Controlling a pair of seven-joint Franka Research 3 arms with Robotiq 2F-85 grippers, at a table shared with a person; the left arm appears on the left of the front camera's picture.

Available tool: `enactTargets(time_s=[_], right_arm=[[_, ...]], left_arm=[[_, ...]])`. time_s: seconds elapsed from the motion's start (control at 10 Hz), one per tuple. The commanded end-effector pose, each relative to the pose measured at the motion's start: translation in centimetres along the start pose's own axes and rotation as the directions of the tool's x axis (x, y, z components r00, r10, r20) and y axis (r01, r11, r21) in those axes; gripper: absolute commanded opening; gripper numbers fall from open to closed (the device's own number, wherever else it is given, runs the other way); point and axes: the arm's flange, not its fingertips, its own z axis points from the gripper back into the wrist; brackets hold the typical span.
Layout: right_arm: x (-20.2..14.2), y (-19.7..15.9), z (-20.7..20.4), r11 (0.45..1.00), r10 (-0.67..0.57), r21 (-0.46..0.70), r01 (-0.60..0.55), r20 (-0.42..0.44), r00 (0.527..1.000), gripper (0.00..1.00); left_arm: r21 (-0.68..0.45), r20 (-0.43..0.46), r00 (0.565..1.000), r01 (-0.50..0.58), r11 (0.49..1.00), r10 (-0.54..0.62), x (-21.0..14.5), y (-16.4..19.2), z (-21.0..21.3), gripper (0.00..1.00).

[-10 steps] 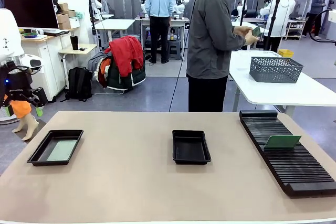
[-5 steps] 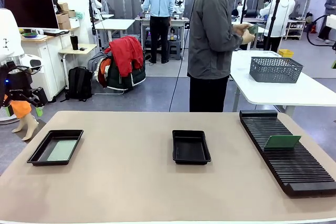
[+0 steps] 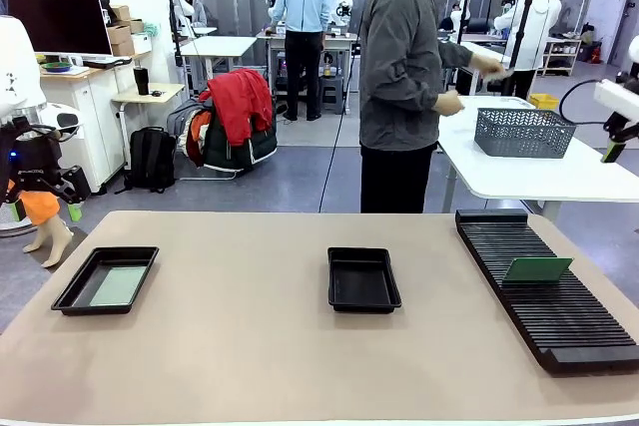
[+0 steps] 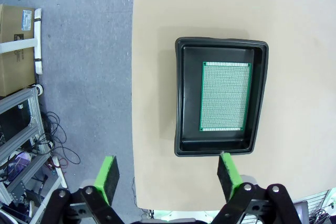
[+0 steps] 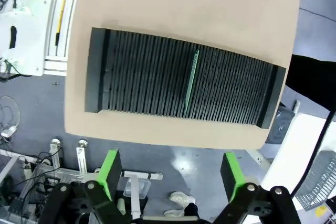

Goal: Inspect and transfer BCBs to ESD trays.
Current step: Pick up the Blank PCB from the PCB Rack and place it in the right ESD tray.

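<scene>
Left gripper (image 4: 168, 163): jaws wide, nothing held, pointed down at ESD tray (image 4: 181, 98).
Right gripper (image 5: 170, 160): jaws wide, over slotted rack (image 5: 136, 77).
First BCB (image 4: 226, 95): flat in that tray.
Second BCB (image 5: 192, 81): upright in rack.

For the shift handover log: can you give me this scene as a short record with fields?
left tray: one flat BCB inside
middle tray: empty
rack: one upright BCB in a slot
left gripper: open, pointed down at left tray
right gripper: open, pointed down at rack
person: turned to side table with mesh basket
</scene>
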Motion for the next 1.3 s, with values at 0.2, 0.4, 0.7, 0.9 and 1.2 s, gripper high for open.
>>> enactTargets(time_s=[0.2, 0.4, 0.7, 0.9, 1.2], right_arm=[[-0.1, -0.1, -6.6, 0.999, 0.012, -0.043, -0.011, 0.021, 1.000, 1.00], [0.4, -0.8, -9.5, 0.999, 0.012, -0.051, -0.010, 0.028, 1.000, 1.00], [0.9, -1.8, -13.4, 0.999, 0.013, -0.043, -0.011, 0.034, 0.999, 1.00], [0.8, -2.3, -16.0, 0.999, 0.019, -0.034, -0.017, 0.057, 0.998, 1.00], [0.9, -3.1, -19.2, 1.000, -0.012, -0.026, 0.013, 0.047, 0.999, 1.00]], left_arm=[[-0.004, 0.003, 1.000, 0.001, 1.000, -0.001, -0.1, 0.0, -0.1, 1.00], [-0.004, 0.003, 1.000, 0.001, 1.000, -0.001, -0.1, 0.0, -0.1, 1.00], [-0.004, 0.003, 1.000, 0.001, 1.000, -0.001, -0.1, 0.0, -0.1, 1.00], [-0.004, 0.003, 1.000, 0.001, 1.000, -0.001, -0.1, 0.0, -0.1, 1.00], [-0.004, 0.003, 1.000, 0.001, 1.000, -0.001, -0.1, 0.0, -0.1, 1.00]])
